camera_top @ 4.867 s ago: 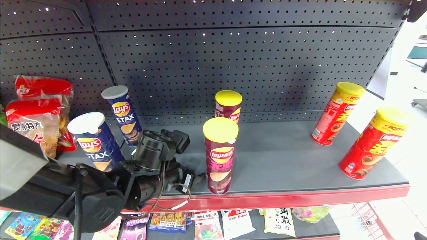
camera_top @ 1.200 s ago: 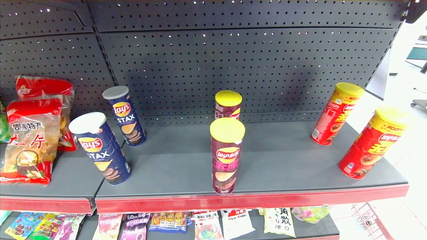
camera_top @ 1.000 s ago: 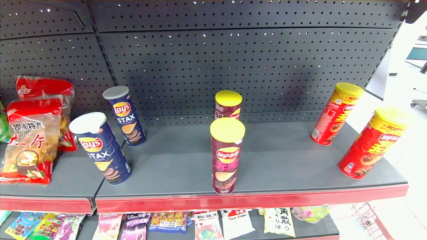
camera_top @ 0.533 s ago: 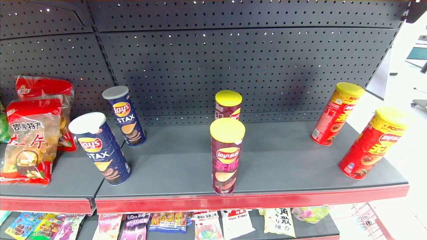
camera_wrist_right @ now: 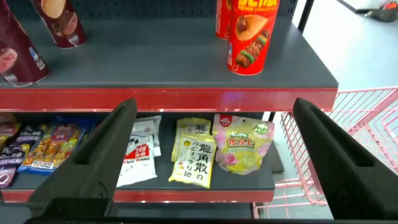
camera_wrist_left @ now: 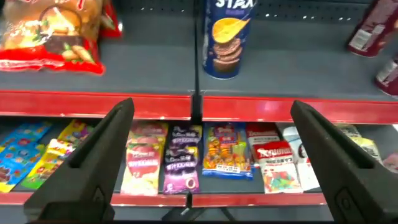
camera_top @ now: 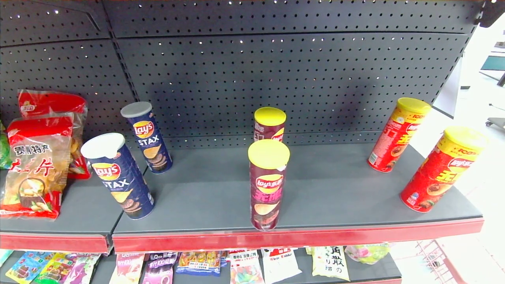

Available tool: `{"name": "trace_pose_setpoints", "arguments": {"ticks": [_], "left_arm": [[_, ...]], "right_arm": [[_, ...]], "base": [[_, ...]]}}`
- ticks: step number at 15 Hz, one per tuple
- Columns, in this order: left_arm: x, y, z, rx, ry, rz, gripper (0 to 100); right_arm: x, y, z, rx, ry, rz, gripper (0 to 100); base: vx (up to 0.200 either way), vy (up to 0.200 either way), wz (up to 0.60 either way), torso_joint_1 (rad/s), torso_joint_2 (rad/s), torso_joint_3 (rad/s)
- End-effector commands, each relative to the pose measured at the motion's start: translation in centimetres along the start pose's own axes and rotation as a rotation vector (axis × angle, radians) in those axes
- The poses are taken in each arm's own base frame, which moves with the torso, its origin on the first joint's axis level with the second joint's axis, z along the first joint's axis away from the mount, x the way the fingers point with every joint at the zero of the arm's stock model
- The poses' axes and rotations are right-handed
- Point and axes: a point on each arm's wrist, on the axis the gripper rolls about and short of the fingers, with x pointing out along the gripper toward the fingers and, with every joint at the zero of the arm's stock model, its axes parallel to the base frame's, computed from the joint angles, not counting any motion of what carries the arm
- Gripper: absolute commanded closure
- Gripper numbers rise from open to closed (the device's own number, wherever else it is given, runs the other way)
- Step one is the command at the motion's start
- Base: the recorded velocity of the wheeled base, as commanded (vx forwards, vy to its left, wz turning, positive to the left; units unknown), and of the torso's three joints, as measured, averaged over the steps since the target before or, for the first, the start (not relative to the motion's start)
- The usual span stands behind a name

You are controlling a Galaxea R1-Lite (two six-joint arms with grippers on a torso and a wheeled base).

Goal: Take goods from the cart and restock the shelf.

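In the head view the shelf (camera_top: 315,233) is carrying three pairs of upright chip cans: blue cans (camera_top: 118,177) toward the robot's left, maroon cans (camera_top: 267,185) in the middle and red cans (camera_top: 442,173) toward the right, with snack bags (camera_top: 33,169) sitting at the far left. A pink wire cart (camera_top: 434,252) is poking in at the lower right corner, below the shelf's edge. In the left wrist view the left gripper (camera_wrist_left: 211,106) is hanging in front of the shelf's red lip with its jaws spread wide and nothing between them, facing the front blue can (camera_wrist_left: 227,43) and the packets (camera_wrist_left: 186,162) on the tier below. In the right wrist view the right gripper (camera_wrist_right: 214,102) is likewise gaping wide and empty, facing the lip under the front red can (camera_wrist_right: 252,37) (the cart's wire is showing just past that end of the shelf). What the cart is holding cannot be made out, so the next item's long axis is unknown. Judging by the wire, the cart is probably sitting to the robot's right and lower than both grippers, making the right arm the nearer one for the next pick.
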Motion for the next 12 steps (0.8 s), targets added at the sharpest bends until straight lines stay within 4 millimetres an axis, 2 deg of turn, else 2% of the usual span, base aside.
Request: {"name": "trace_pose_setpoints", "arguments": {"ticks": [1, 3, 4, 6, 7, 12], "left_arm": [[0.1, 0.0, 0.1, 0.015, 0.036, 0.073, 0], [0.3, -0.2, 0.1, 0.017, 0.065, 0.181, 0], [0.3, -0.3, 0.1, 0.007, 0.06, 0.287, 0], [-0.2, -0.5, -0.1, -0.003, -0.004, 0.221, 0], [-0.8, -0.7, -0.6, 0.024, -0.056, 0.003, 0], [-0.8, -0.7, -0.7, 0.036, -0.053, -0.006, 0]], "right_arm": [[0.0, 0.0, -0.2, 0.006, 0.005, 0.003, 0], [0.0, 0.0, -0.2, 0.006, 0.005, 0.002, 0], [0.0, 0.0, -0.2, 0.004, 0.005, 0.002, 0], [0.0, 0.0, -0.2, 0.003, 0.005, -0.001, 0], [0.0, 0.0, -0.2, 0.004, 0.005, 0.0, 0], [0.0, 0.0, -0.2, 0.001, 0.005, -0.003, 0]], "base": [[0.0, 0.0, 0.0, 0.0, 0.0, 0.0], [0.0, 0.0, 0.0, 0.0, 0.0, 0.0], [0.0, 0.0, 0.0, 0.0, 0.0, 0.0], [0.0, 0.0, 0.0, 0.0, 0.0, 0.0], [0.0, 0.0, 0.0, 0.0, 0.0, 0.0], [0.0, 0.0, 0.0, 0.0, 0.0, 0.0]]}}
